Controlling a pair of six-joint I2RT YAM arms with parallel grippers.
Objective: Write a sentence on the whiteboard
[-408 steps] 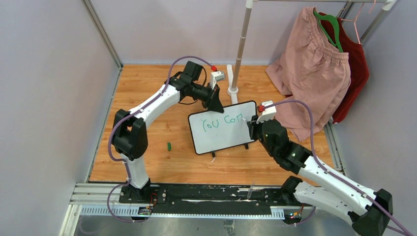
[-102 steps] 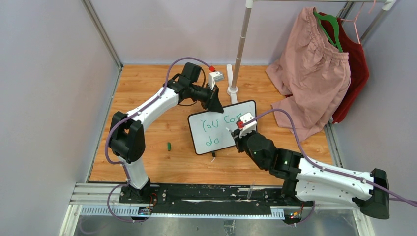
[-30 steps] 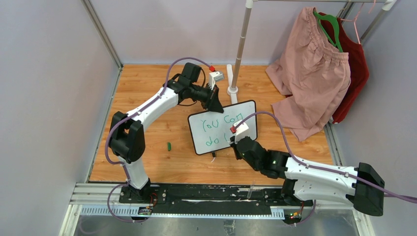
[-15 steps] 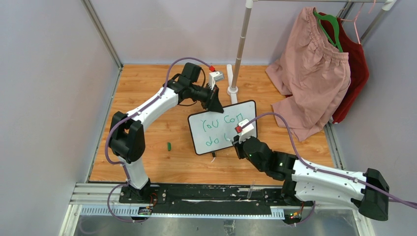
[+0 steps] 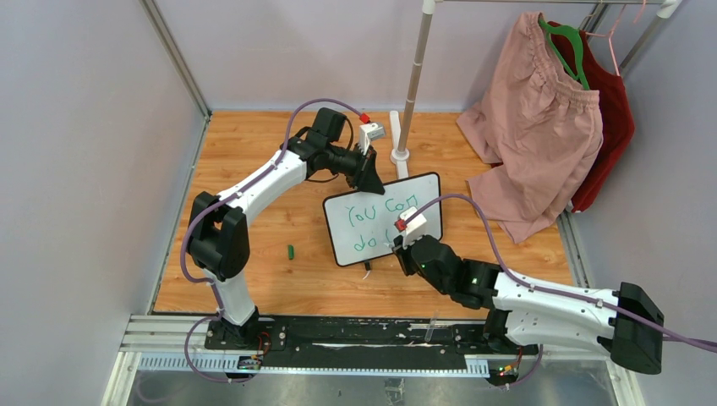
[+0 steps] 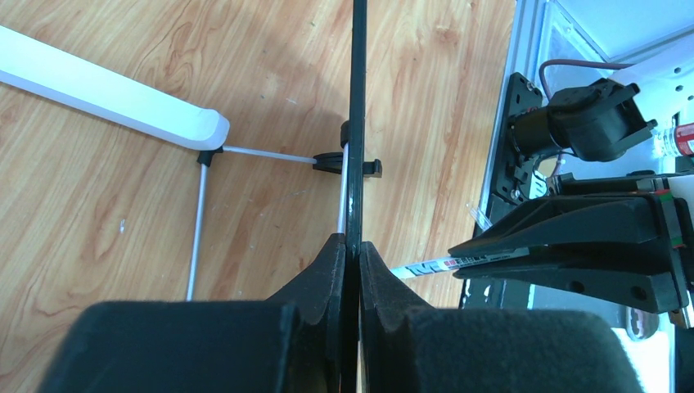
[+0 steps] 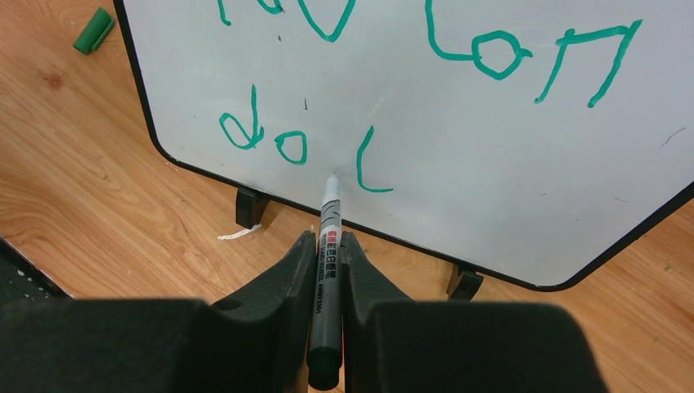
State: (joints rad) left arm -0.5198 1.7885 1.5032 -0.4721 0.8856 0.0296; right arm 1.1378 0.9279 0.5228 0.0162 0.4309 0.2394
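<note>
The whiteboard (image 5: pixel 369 230) stands tilted on its two black feet on the wooden floor. My left gripper (image 5: pixel 369 180) is shut on its top edge, and the left wrist view shows the jaws (image 6: pixel 353 246) pinching the thin black frame (image 6: pixel 358 123). My right gripper (image 7: pixel 328 239) is shut on a grey marker (image 7: pixel 329 214), also seen in the top view (image 5: pixel 404 245). The marker's tip sits at the board's lower part. The sentence (image 7: pixel 252 131) in green reads "You can" above "do", with a curved stroke (image 7: pixel 358 164) just right of the tip.
A green marker cap (image 5: pixel 291 251) lies on the floor left of the board. A clothes rack pole (image 5: pixel 412 85) stands behind the board, its white base bar (image 6: pixel 106 94) close by. Pink shorts (image 5: pixel 533 127) and a red garment (image 5: pixel 613 110) hang at the right.
Since the oldest frame, "do" and a curved stroke have been added under "You can". Over the last second the right gripper shifted slightly along the lower line. The left arm stayed still.
</note>
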